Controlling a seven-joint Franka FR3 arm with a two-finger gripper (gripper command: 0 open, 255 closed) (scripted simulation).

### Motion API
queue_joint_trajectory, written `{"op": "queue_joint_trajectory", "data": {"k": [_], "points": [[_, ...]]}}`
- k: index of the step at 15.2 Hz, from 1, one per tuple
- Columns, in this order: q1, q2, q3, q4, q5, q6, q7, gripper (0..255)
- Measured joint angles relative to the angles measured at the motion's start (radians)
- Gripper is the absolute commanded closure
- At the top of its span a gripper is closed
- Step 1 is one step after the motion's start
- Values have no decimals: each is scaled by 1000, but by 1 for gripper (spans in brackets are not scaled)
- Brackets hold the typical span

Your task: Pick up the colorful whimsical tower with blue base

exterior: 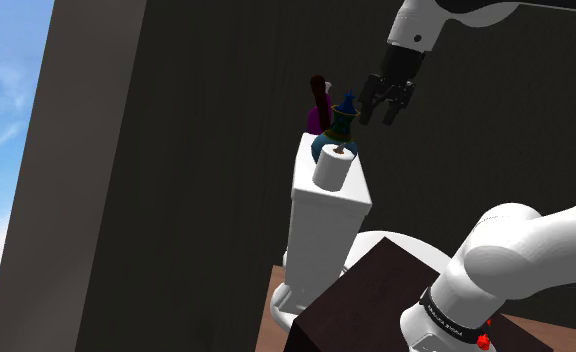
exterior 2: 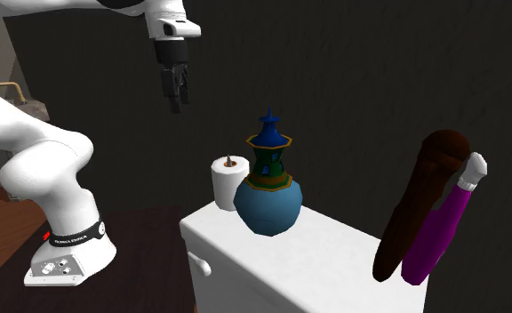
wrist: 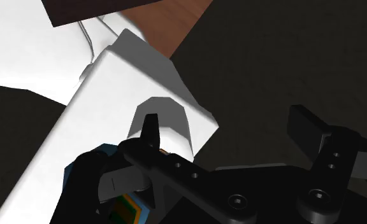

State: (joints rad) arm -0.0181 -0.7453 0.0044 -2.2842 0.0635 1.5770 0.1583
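The tower stands upright on a white toilet tank. It has a round blue base, a green and orange middle and a dark blue pointed top. In the shoulder view the tower stands just behind a toilet paper roll. My gripper hangs open and empty in the air, higher than the tower's top and off to the second exterior view's left, with nothing touching it. From the wrist, the gripper has its fingers wide apart, and the tower shows partly behind one finger.
The paper roll stands close beside the tower, on the gripper's side. A brown object and a purple one lean at the tank's far end. A dark wall rises right behind the tank. The stand and toilet bowl lie below.
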Motion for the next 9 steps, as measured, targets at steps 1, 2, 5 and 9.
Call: {"op": "queue_joint_trajectory", "data": {"k": [1,2,5,9], "points": [[0,0,0,0,0,0,0,0],[-2,13,-6,11,-5,1,-7,0],[-13,94,-35,85,-30,1,-44,0],[-28,229,-85,200,-63,11,-108,0]]}}
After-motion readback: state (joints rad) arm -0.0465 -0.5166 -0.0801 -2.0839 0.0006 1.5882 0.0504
